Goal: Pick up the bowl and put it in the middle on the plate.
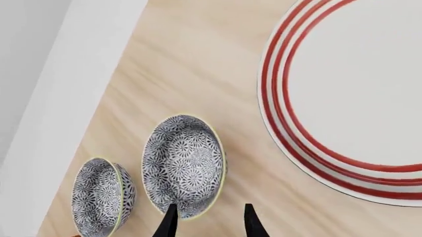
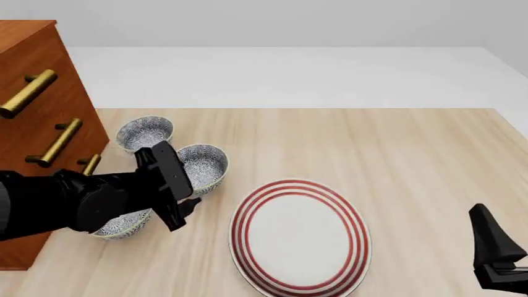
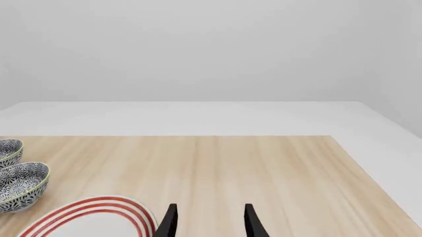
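- I see a pale wooden table [image 2: 396, 154] from my front camera, with white floor beyond its far edge.
- The plate [image 2: 300, 236] — large, white, with three red rings near its rim — lies flat on the table near the front edge, roughly centred.
- Three small floral bowls in blue-grey and white sit left of the plate, in a rough line running away from me.
- The bowl [image 2: 201, 167] I take as the task's one is the middle of the three, just beyond and left of the plate, upright on the table and apart from the plate's rim.
- The far bowl [image 2: 144, 132] stands just behind it; the near bowl [image 2: 122, 224] is mostly hidden under my left arm.
- My left gripper [image 1: 209, 222] hangs over the middle bowl's near rim. In the left wrist view the two dark fingertips stand apart with nothing between them — released, not grasping.
- My right gripper [image 3: 209, 222] sits at the table's front right, well apart from the plate and bowls; its fingers are also spread and empty.
- A reddish wooden drawer cabinet [image 2: 33, 93] with brass bar handles [image 2: 29, 93] stands at the table's left edge, beside the bowls.
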Robot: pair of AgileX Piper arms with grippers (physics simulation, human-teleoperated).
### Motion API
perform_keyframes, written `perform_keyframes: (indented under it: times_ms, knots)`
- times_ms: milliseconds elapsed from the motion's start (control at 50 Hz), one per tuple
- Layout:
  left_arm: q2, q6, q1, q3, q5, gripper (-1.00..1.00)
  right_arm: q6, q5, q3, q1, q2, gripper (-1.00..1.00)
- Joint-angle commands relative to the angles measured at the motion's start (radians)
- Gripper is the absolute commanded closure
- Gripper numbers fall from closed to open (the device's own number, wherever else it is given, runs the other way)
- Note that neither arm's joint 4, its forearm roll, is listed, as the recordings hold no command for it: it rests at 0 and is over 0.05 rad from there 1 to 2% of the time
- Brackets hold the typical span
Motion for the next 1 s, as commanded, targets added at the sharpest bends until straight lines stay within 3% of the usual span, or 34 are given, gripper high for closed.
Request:
perform_keyframes:
  times_ms: [20,180,740,1000]
  knots:
    - [0.065,0.027,0.017,-0.012,-0.033,-1.0,0.0,0.0,0.0,0.0,0.0,-1.0]
    - [0.111,0.06,0.062,-0.002,-0.086,-1.0,0.0,0.0,0.0,0.0,0.0,-1.0]
    - [0.238,0.104,0.047,-0.049,-0.134,-1.0,-0.005,-0.008,0.002,0.0,0.0,-1.0]
    - [0.277,0.096,0.035,-0.089,-0.081,-1.0,-0.005,-0.007,0.001,0.0,0.0,-1.0]
